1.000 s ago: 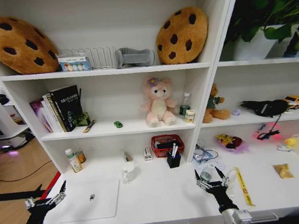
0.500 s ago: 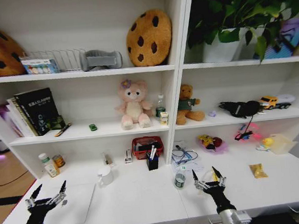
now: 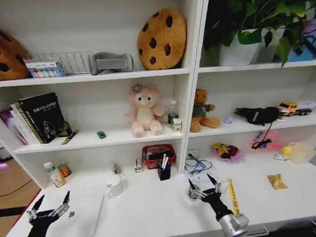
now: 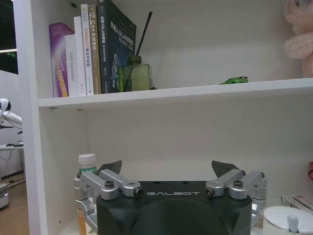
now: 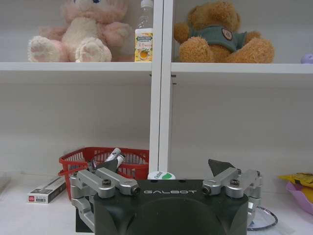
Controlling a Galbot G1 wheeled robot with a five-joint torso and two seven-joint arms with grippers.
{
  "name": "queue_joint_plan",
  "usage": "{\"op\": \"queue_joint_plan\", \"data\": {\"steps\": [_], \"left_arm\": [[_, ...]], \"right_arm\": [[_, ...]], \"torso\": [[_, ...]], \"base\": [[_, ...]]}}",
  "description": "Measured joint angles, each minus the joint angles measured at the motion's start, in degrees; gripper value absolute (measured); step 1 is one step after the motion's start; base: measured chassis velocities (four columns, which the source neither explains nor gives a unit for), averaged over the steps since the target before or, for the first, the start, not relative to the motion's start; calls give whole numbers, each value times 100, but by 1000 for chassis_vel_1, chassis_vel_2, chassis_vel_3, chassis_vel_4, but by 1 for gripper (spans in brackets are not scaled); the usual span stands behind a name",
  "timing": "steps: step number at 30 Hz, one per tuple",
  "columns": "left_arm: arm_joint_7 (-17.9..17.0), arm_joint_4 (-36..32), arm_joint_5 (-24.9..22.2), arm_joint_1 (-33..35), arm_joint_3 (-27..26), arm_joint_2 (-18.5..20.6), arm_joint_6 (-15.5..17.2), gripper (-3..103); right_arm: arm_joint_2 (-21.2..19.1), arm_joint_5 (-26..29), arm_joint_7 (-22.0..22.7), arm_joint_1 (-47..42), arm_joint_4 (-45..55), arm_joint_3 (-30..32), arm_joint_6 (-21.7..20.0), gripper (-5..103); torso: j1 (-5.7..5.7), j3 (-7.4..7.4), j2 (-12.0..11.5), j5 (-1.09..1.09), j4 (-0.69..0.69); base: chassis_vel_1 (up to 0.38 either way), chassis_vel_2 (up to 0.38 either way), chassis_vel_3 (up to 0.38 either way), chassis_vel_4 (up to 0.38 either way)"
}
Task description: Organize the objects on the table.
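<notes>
The slim silver laptop [image 3: 81, 217] lies shut on the white table [image 3: 148, 208] at the left, and my left gripper [image 3: 49, 205] hovers open over its near left corner. A tiny green toy car [image 3: 101, 134] [image 4: 234, 80] sits on the shelf above, next to a black marker [image 3: 70, 137]. Pens stand in a black holder [image 3: 163, 171]. My right gripper [image 3: 201, 185] [image 5: 159, 169] is open low over the table's middle, with a small green-capped bottle [image 5: 161, 175] [image 3: 192, 194] just ahead of its fingers.
A white mug [image 3: 115, 185] [image 4: 288, 220], a red basket [image 3: 158, 154] [image 5: 105, 159] and two small bottles [image 3: 54, 174] stand at the back of the table. A yellow ruler [image 3: 233, 197] lies right of the right gripper. A snack packet [image 3: 276, 182] is further right.
The head camera has panned slightly, shifting the whole picture. My right gripper has moved left, up to the small green-capped bottle. The left gripper stays where it was.
</notes>
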Motion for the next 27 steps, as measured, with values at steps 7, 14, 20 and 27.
{"op": "queue_joint_plan", "data": {"steps": [7, 14, 20, 27], "left_arm": [[0, 0, 0, 0, 0, 0, 0, 100], [0, 0, 0, 0, 0, 0, 0, 100], [0, 0, 0, 0, 0, 0, 0, 100], [0, 0, 0, 0, 0, 0, 0, 100]], "right_arm": [[0, 46, 94, 183, -106, -146, -142, 99], [13, 45, 188, 422, -285, -340, -237, 91], [41, 37, 213, 487, -372, -390, -256, 61], [56, 18, 214, 434, -347, -393, -251, 31]], "torso": [[0, 0, 0, 0, 0], [0, 0, 0, 1, 1], [0, 0, 0, 1, 0], [0, 0, 0, 0, 0]], "base": [[0, 0, 0, 0], [0, 0, 0, 0], [0, 0, 0, 0], [0, 0, 0, 0]]}}
